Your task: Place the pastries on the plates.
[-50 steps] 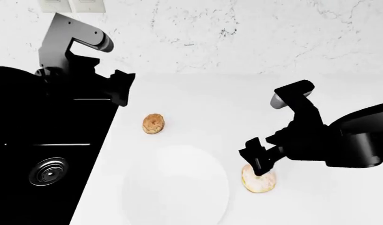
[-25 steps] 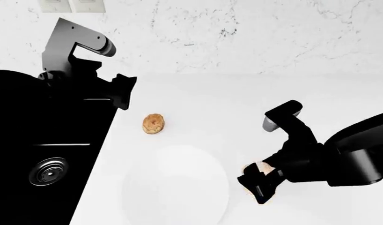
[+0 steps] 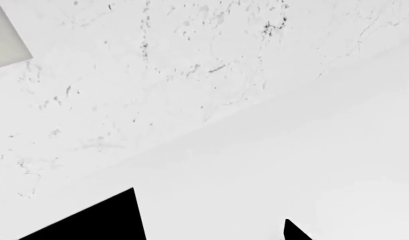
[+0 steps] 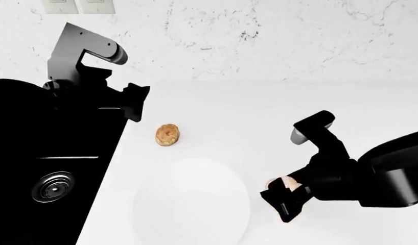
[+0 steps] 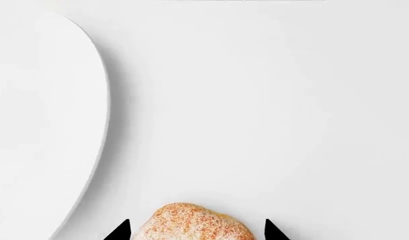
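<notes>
At the lower right of the head view, the black right end effector (image 4: 285, 200) reaches down to the white bench (image 4: 263, 112) with its fingers spread on either side of the pale ring doughnut with pinkish-white, speckled icing (image 5: 194, 223). In the right wrist view the two dark fingertips stand just apart from the doughnut's flanks, so the end effector looks open and not yet gripping, placed low and straddling the pastry, most likely so that closing would catch it across its width. The right arm comes in from the lower right edge, forearm nearly level and wrist bent downward. Just to the left of the doughnut lies the plain glossy white round plate (image 4: 192, 204), empty, its rim close beside the pastry, which makes it the likely drop point. Further up and left of centre sits the small golden-brown bun (image 4: 167, 135), alone on the bench, well apart from either arm. Beyond it, at upper left, the black left end effector (image 4: 135, 102) hangs raised above the edge of the black sink (image 4: 52, 168), idle; whether it is open I cannot tell. No red-ringed plate is in view.
</notes>
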Robot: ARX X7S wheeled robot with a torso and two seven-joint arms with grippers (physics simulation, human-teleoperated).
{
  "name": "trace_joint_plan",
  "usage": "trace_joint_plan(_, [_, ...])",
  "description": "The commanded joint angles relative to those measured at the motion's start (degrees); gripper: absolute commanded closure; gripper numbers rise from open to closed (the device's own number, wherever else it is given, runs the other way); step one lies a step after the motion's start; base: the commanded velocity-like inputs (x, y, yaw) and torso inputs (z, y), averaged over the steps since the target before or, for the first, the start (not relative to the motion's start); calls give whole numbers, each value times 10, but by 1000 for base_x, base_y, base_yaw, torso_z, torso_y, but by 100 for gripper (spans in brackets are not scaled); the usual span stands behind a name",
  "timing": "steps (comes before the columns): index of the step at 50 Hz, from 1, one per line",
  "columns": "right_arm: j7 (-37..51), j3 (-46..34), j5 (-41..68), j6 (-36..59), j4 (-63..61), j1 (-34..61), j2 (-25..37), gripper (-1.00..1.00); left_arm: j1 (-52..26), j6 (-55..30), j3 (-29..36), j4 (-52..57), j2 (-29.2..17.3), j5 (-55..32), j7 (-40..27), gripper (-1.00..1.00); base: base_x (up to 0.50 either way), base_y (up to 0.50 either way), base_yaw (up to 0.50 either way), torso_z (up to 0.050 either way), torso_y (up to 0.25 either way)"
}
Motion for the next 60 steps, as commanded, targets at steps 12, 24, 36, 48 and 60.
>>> trace_joint_plan(12, [-8,-43,2,2,-20,13,-2,100,-1,1,1,2,-4,-4,0,-100,0,0,0,0,0])
trace_joint_plan(24, [19,-35,42,28,10,159,-52,100,0,5,1,1,-3,-4,-3,-100,0,0,0,0,0])
trace_joint_plan(36, [-14,-49,25,16,28,238,-133,100,-10,14,10,-12,-2,0,10,-100,0,0,0,0,0])
trace_joint_plan(48, [-34,-85,16,-2,-5,223,-203,100,-4,23,13,-16,3,2,7,-100,0,0,0,0,0])
trace_joint_plan(60, [-50,-115,7,-10,-26,210,-237,100,1,30,14,-15,9,2,4,-100,0,0,0,0,0])
